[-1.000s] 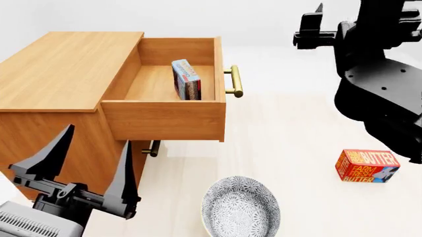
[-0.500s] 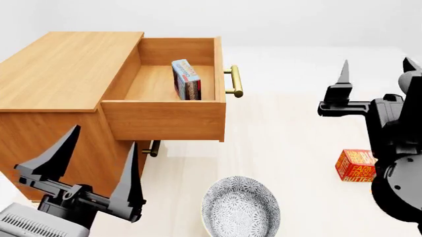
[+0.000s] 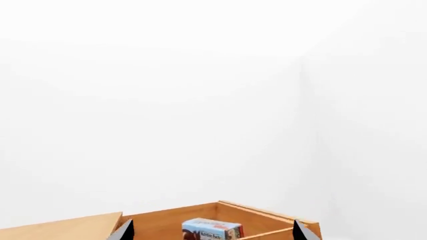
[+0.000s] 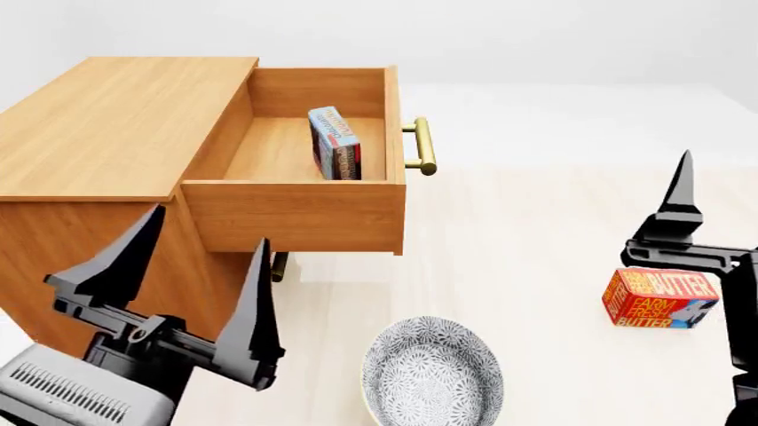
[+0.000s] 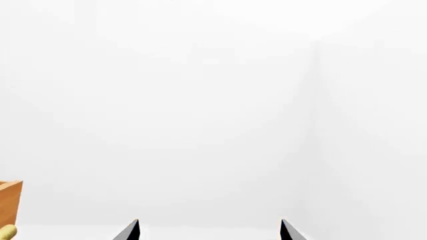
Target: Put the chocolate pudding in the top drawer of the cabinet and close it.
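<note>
The left gripper is low in the head view, in front of the cabinet. Its two black fingers point up and stand wide apart, and nothing is between them. The right gripper is over on the other side, near the butter box on the floor. In the head view only one of its fingers shows, pointing up. The right wrist view shows two finger tips far apart with nothing between them, so it is open too.

The top drawer is pulled out. The chocolate pudding is inside it, standing on its thin edge, near the front of the drawer by the brass handle. The left wrist view also shows the pudding box in the drawer.

A gray patterned bowl sits on the floor in front of the cabinet, between the two grippers. The handle of the lower drawer peeks out under the open one.
</note>
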Robot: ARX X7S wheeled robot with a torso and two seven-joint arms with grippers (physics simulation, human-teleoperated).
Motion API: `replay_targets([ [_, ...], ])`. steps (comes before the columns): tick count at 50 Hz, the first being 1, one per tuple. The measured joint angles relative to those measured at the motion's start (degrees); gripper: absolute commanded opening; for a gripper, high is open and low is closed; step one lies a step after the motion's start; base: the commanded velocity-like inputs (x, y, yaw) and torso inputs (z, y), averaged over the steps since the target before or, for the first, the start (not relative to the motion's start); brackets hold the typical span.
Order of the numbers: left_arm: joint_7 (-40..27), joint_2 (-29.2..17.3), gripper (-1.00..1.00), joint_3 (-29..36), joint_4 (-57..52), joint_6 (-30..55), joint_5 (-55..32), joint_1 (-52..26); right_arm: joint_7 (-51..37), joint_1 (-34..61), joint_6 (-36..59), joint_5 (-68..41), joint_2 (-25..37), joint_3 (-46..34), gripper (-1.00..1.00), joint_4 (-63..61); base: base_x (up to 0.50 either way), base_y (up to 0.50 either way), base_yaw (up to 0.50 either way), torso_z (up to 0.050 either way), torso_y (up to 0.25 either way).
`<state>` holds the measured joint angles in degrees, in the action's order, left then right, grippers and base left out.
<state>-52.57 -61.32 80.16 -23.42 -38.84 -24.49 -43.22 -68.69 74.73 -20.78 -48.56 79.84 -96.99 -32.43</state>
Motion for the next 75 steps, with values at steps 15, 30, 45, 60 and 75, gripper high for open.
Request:
replay_targets([
  [15, 6.2, 7.2, 1.00, -0.8, -3.6, 7.1, -8.4, -8.8, -4.0, -2.6, -3.4, 2.7, 1.6, -0.8, 1.00, 0.4, 0.00, 0.00, 0.00, 0.000, 0.000],
  [30, 10.3, 17.5, 1.00, -1.4, -1.9, 14.7, -16.4, -17.2, -7.1, -4.8, -8.2, 5.4, 6.7, -1.8, 1.00, -0.4, 0.00, 0.00, 0.00, 0.000, 0.000],
  [45, 10.8, 28.4, 1.00, -1.9, 1.5, 22.5, -24.0, -24.2, -9.7, -6.5, -11.8, 7.7, 9.4, -2.9, 1.00, -0.1, 0.00, 0.00, 0.00, 0.000, 0.000],
  [60, 12.0, 37.2, 1.00, -2.4, 7.9, 27.6, -29.2, -29.0, -10.6, -7.4, -13.1, 8.3, 10.0, -3.5, 1.00, 0.4, 0.00, 0.00, 0.00, 0.000, 0.000],
  [75, 13.4, 44.2, 1.00, -2.4, 15.8, 30.8, -32.1, -31.0, -11.3, -8.3, -14.5, 8.9, 10.1, -4.2, 1.00, 1.2, 0.00, 0.00, 0.00, 0.000, 0.000],
])
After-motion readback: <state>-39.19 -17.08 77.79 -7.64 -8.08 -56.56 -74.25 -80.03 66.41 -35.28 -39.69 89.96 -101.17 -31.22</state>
